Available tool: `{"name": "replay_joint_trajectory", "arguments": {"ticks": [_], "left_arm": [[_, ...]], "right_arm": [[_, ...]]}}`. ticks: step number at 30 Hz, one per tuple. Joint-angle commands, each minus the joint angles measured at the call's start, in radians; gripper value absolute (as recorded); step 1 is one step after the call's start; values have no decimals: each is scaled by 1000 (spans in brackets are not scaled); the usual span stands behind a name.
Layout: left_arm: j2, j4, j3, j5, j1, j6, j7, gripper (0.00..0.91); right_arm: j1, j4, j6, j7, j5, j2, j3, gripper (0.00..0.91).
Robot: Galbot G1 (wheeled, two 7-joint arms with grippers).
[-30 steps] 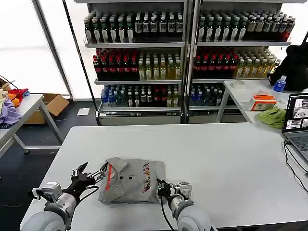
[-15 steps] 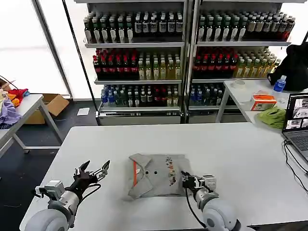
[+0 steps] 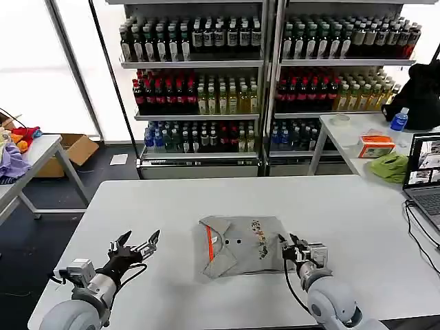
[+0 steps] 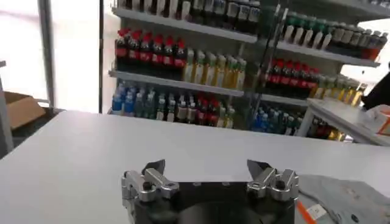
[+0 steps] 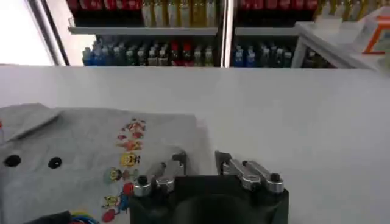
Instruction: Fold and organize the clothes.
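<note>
Right gripper (image 3: 291, 249) is open at the near right edge of the folded grey shirt (image 3: 242, 244), which lies flat at the table's (image 3: 344, 206) middle, orange-lined collar (image 3: 210, 243) toward my left, print (image 5: 125, 159) facing up. Left gripper (image 3: 136, 245) hangs spread and empty over bare tabletop, well left of the shirt.

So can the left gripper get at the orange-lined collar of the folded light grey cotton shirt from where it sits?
Probably yes. The left gripper is open over bare white table, and nothing lies between it and the folded light grey cotton shirt. The right gripper is at the shirt's opposite edge.
</note>
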Motion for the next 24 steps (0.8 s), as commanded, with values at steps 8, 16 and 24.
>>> {"name": "replay_joint_trajectory", "arguments": {"ticks": [8, 16, 24], "left_arm": [[-12, 4, 5, 12, 17, -3, 6, 907], [-16, 9, 1, 12, 16, -3, 7, 907], [-14, -2, -6, 15, 18, -25, 3, 907]], "right_arm": [[10, 59, 78, -97, -184, 110, -55, 907], [38, -63, 27, 1, 29, 134, -72, 907], [27, -79, 26, 4, 84, 134, -56, 907]]}}
